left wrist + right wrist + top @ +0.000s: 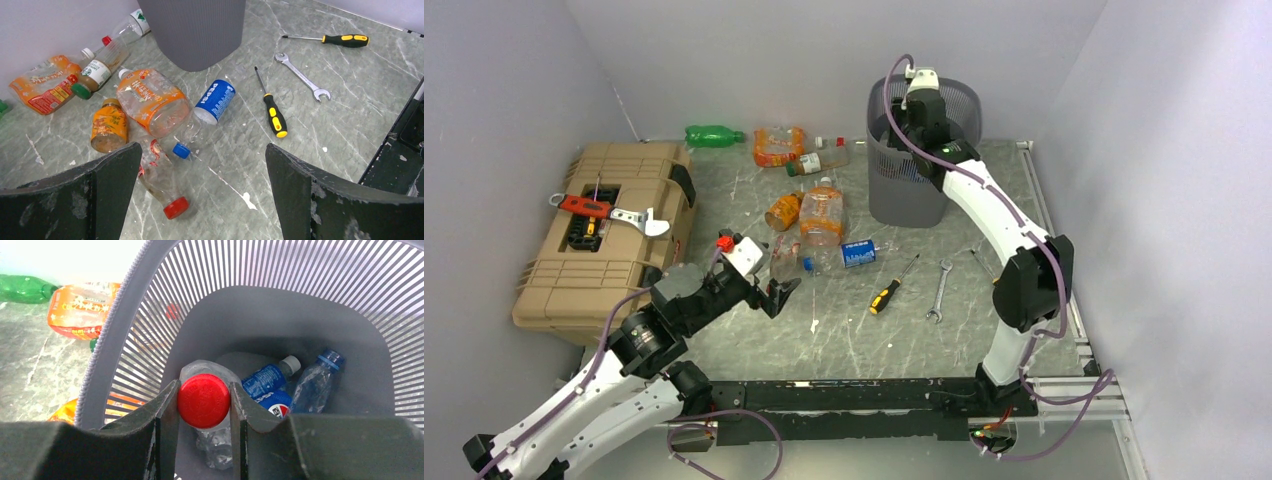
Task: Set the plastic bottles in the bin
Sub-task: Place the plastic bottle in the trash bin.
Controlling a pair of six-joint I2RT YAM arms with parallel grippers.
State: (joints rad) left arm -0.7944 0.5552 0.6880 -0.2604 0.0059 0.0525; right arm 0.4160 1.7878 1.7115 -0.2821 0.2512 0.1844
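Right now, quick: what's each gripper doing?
Left gripper: open, holding nothing.
Right gripper: shut on the red-capped bottle, above the bin.

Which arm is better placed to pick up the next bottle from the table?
Left. The left gripper is open and hangs near the clear red-capped bottle lying on the table. The right gripper is above the bin, shut on a second bottle.
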